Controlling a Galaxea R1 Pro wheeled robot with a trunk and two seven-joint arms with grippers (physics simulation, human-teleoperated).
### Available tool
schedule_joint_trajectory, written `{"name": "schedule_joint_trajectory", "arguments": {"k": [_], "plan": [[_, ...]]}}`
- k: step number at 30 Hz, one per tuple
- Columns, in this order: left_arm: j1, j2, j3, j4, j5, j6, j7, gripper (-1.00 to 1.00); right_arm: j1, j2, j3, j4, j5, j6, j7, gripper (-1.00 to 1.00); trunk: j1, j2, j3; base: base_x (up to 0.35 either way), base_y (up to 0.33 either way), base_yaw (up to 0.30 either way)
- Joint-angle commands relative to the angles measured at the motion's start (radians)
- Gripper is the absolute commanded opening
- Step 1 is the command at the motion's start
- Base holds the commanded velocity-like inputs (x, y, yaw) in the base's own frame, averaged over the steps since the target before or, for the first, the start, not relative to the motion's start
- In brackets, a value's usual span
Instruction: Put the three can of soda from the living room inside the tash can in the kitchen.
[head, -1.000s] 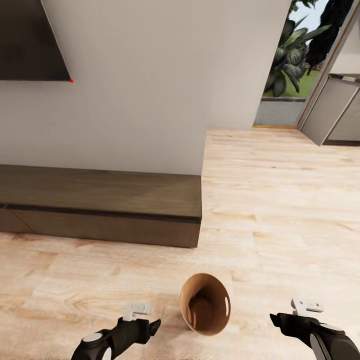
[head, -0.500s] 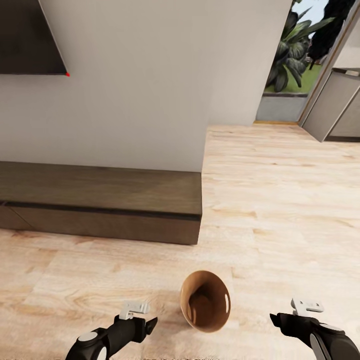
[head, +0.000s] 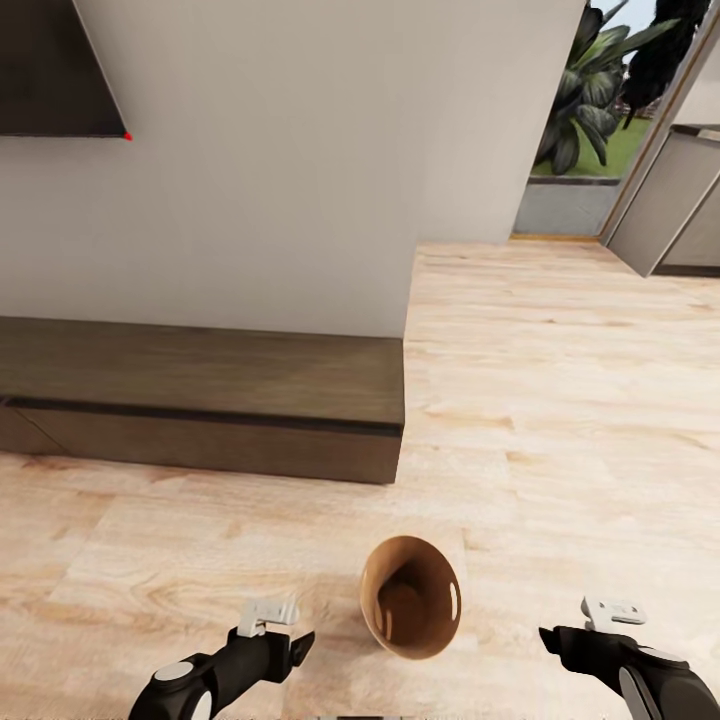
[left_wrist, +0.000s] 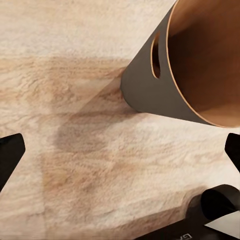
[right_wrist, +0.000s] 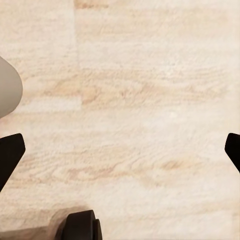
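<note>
Both claws hang low over the plank floor, empty: left claw and right claw, fingertips spread wide in each wrist view. Between them we note the tash can, standing on the floor, inside dim, contents unclear. Beyond: low dark cabinet, white wall, garden doorway. We judge fetching cans remains outstanding.

text: none readable | left wrist view: faint cut-off lettering on dark arm part, illegible
</note>
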Motion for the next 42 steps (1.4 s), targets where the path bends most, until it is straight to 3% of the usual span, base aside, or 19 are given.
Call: {"name": "schedule_joint_trajectory", "arguments": {"k": [1, 14, 42], "plan": [[0.0, 0.002, 0.001, 0.0, 0.001, 0.001, 0.0, 1.0, 0.0, 0.0, 0.0, 0.0, 0.0, 0.0, 0.0, 1.0, 0.0, 0.0, -0.001, 0.0, 0.0, 0.0], [0.0, 0.004, 0.001, 0.003, 0.002, 0.005, 0.0, 1.0, 0.0, -0.001, 0.001, 0.0, 0.0, 0.0, 0.0, 1.0, 0.0, 0.0, -0.016, 0.0, 0.0, 0.0], [0.0, 0.004, 0.0, 0.002, 0.002, 0.012, -0.002, 1.0, 0.0, 0.001, -0.001, -0.01, 0.0, 0.0, -0.001, 1.0, 0.0, 0.0, -0.017, 0.0, 0.0, 0.0]]}}
